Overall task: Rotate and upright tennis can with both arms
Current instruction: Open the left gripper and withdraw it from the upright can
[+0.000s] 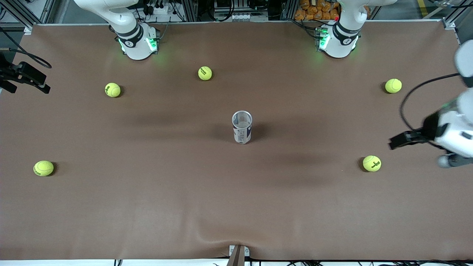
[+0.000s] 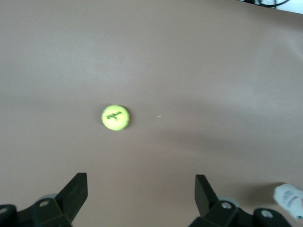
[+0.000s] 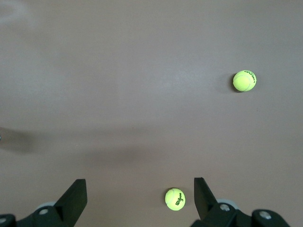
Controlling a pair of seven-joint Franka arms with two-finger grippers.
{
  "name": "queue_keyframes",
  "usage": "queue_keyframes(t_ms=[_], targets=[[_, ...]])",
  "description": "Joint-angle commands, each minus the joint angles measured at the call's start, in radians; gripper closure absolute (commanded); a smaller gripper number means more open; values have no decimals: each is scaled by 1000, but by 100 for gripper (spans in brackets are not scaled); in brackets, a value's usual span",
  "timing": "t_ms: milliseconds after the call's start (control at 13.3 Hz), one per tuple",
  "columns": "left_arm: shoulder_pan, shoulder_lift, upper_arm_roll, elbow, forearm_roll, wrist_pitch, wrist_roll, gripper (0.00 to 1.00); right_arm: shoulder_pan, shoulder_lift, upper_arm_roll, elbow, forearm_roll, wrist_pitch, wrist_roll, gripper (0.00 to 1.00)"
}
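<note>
Brown cloth [image 1: 147, 207] covers your table; the tennis can [image 1: 242, 127] stands upright mid-table, well apart from both grippers. Your left gripper [image 1: 397, 142], fingers spread, hangs over the left arm's end. Your right gripper [image 3: 139, 198], fingers spread, seems to hover above two tennis balls [image 3: 174, 199].

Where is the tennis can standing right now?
In the front view the tennis can stands upright, open end up, at the middle of the table, with no tennis ball close to it and neither end effector near it.
</note>
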Motion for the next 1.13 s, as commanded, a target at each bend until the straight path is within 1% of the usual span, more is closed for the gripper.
queue_keyframes(t_ms=[0, 150, 225, 375, 526, 601, 751, 826, 1051], targets=[[53, -37, -19, -27, 9, -14, 43, 0, 1, -3, -1, 13, 9, -14, -2, 0], [47, -108, -23, -87, 9, -28, 3, 0, 1, -1, -1, 13, 9, -13, 2, 0], [47, -145, -38, -124, 7, -28, -6, 0, 1, -1, -1, 13, 9, -13, 2, 0], [48, -209, -86, -194, 7, -28, -55, 0, 3, -1, -1, 13, 9, -14, 1, 0], [50, -278, -146, -285, 7, -8, -139, 0, 3, -1, -1, 13, 9, -13, 2, 0], [50, -307, -158, -321, 7, 4, -146, 0, 3, -1, -1, 13, 9, -13, 2, 0], [54, -365, -161, -397, 7, 35, -146, 0, 3, -1, -1, 13, 9, -11, 4, 0], [54, -373, -160, -409, 7, 52, -144, 0, 3, -1, -1, 13, 9, -11, 4, 0], [54, -363, -158, -395, 7, 55, -127, 0, 4, -1, -1, 13, 9, -11, 4, 0]])
